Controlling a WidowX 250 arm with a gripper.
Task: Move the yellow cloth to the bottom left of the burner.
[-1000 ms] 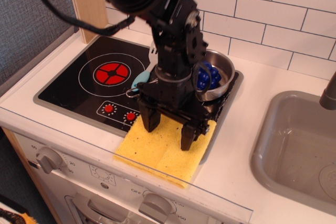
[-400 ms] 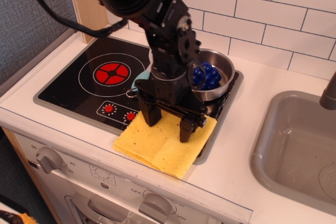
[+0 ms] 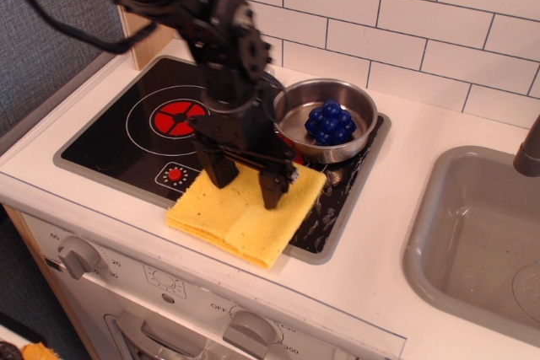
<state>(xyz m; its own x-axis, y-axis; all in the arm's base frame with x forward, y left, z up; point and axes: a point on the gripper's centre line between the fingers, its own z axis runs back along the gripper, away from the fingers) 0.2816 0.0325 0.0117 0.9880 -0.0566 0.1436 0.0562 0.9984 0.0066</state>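
The yellow cloth (image 3: 240, 212) lies folded on the front edge of the burner (image 3: 135, 137), half on the black panel and half on the white counter, right of the red dial marks. My gripper (image 3: 246, 185) points down with its two black fingers spread wide; both tips press on the cloth's back half. The fingers (image 3: 272, 190) are open and do not pinch the cloth. The left red ring is visible; the right one is hidden by the arm and pan.
A steel pan (image 3: 329, 120) with a blue ball cluster (image 3: 330, 122) sits on the burner's right side, just behind the cloth. A grey sink (image 3: 477, 238) is at the right. Oven knobs (image 3: 76, 255) line the front. A wooden post stands at the back left.
The gripper has slid left and slightly back, dragging the yellow cloth with it along the burner's front edge. The cloth now covers the right dial mark. The pan is uncovered.
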